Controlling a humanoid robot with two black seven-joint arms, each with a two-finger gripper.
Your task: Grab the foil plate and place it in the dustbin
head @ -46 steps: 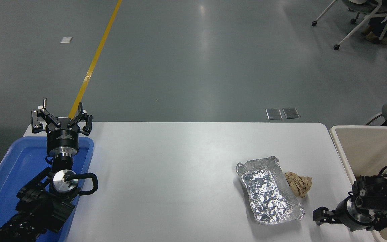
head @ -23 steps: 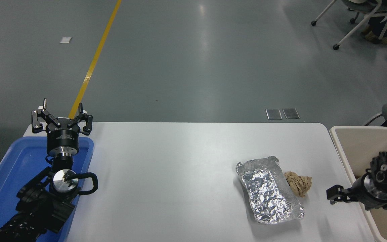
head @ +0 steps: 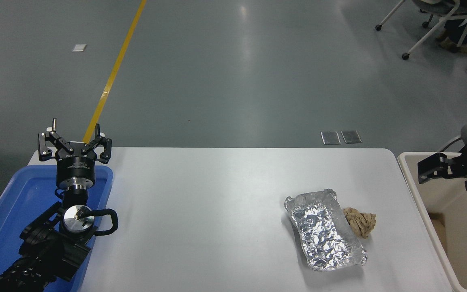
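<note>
The foil plate lies flat on the white table at the right, shiny and crinkled, its long side running near to far. The cream dustbin stands off the table's right edge. My right gripper hangs above the bin's left rim, well right of and beyond the plate, touching nothing; it points almost straight down and I cannot see how its jaws stand. My left gripper is parked open and empty at the lower left.
A small crumpled brown paper ball lies against the plate's right side. A shallow blue tray sits under the left arm. A wheeled chair and a seated person's feet are at the far right.
My right arm has risen from low by the table's front right edge and moved away and to the right, over the dustbin. The plate, paper ball and left arm have not moved.
</note>
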